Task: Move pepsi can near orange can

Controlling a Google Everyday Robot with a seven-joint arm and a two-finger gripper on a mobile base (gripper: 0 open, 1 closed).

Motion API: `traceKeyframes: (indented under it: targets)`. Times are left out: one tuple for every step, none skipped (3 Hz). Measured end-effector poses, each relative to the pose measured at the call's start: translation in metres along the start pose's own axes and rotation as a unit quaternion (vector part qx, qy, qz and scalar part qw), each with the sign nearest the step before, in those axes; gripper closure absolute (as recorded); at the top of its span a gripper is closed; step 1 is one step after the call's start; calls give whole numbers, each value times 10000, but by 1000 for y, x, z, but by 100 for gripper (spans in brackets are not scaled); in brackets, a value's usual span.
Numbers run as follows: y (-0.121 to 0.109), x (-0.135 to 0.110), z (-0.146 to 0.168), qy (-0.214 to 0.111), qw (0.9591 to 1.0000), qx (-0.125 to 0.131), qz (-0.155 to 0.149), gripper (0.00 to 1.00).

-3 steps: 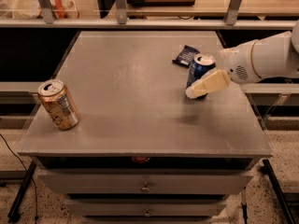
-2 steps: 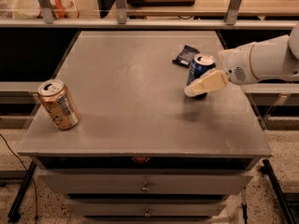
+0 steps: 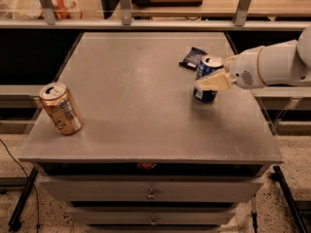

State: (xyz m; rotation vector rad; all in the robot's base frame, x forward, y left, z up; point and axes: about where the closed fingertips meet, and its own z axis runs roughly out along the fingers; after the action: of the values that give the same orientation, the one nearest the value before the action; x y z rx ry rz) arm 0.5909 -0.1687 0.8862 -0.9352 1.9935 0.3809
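The pepsi can point(image 3: 206, 95), dark blue with a silver top, stands upright at the right side of the grey table point(image 3: 141, 96). My gripper point(image 3: 210, 80) reaches in from the right and is closing around it. The cream near finger point(image 3: 213, 83) lies across the can's front, and the far finger is hidden behind the can. The orange can point(image 3: 60, 108), orange-tan with a silver top, stands upright near the table's front left corner, far from the gripper.
A flat dark snack packet point(image 3: 192, 58) lies just behind the pepsi can. A shelf rail with upright posts point(image 3: 125, 4) runs along the back. Drawers point(image 3: 151, 193) sit under the table's front edge.
The near finger has shifted slightly up across the pepsi can. The can and the orange can stay where they were.
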Motion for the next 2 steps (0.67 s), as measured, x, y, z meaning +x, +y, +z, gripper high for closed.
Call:
traceKeyframes:
  targets:
    - [-1,0,2,-12,10000,-37,-5,68]
    - [-3,-7,0,-35,9999,-54,-112,91]
